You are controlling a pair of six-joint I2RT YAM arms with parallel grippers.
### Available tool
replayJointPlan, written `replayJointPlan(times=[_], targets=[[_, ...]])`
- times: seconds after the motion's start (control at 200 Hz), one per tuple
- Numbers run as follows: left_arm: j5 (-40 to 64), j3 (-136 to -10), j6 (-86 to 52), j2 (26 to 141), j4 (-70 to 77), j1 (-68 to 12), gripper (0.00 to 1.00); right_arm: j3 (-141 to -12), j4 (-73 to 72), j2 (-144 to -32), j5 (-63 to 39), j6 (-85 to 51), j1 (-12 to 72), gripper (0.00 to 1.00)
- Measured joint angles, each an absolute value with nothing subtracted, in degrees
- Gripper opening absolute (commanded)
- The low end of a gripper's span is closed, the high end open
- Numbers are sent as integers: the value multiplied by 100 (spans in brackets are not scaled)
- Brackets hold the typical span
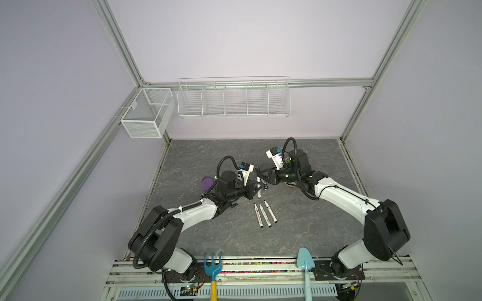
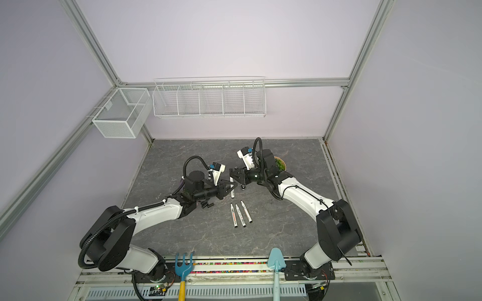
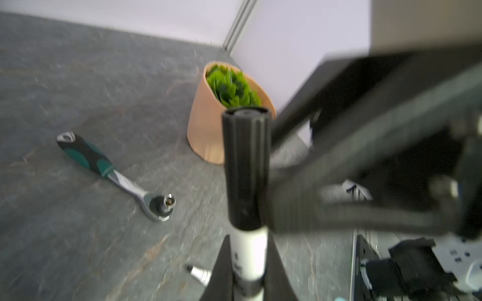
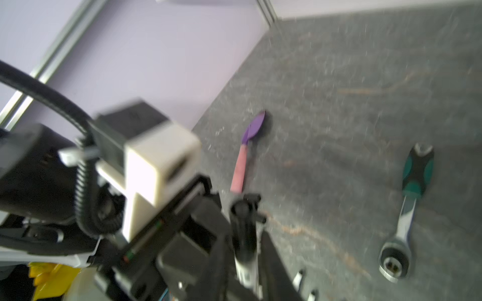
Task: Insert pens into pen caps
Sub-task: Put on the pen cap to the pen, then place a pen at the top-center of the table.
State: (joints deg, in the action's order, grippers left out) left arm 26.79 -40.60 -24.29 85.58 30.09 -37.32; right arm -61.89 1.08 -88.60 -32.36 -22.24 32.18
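My left gripper (image 3: 247, 250) is shut on the white barrel of a pen (image 3: 249, 247) that carries a black pen cap (image 3: 245, 169) on its upper end. In both top views it holds this pen (image 1: 259, 191) just above the table's middle. My right gripper (image 4: 245, 260) stands round the same cap (image 4: 243, 229), with its jaws slightly apart and a thin gap beside the cap. Three more pens (image 1: 264, 215) lie side by side on the table, nearer the front. Loose black pen caps (image 2: 207, 205) lie by the left arm.
A green-handled ratchet wrench (image 3: 114, 177) lies close behind the grippers. A tan pot of green leaves (image 3: 208, 125) is behind the right arm, and a purple spoon (image 4: 250, 146) behind the left arm. Toy rake (image 1: 213, 265) and shovel (image 1: 305, 263) lie at the front edge.
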Motion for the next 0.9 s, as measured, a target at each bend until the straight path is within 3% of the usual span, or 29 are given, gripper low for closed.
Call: replayJointPlan(times=[0.17, 0.315, 0.845, 0.9], targets=[[2329, -4051, -2877, 8871, 3723, -3614, 0, -6139, 543, -8527, -3044, -2676, 3092, 60], [2130, -4587, -3124, 9402, 3308, -3319, 0, -6095, 729, -7950, -2449, -2829, 2891, 59], [794, -8785, -2681, 12379, -1586, -3063, 0, -5739, 1264, -7397, -1369, -2895, 2672, 56], [775, -8943, -2692, 12510, -1868, -3061, 7, -5730, 1269, -7354, -1315, -2888, 2672, 56]])
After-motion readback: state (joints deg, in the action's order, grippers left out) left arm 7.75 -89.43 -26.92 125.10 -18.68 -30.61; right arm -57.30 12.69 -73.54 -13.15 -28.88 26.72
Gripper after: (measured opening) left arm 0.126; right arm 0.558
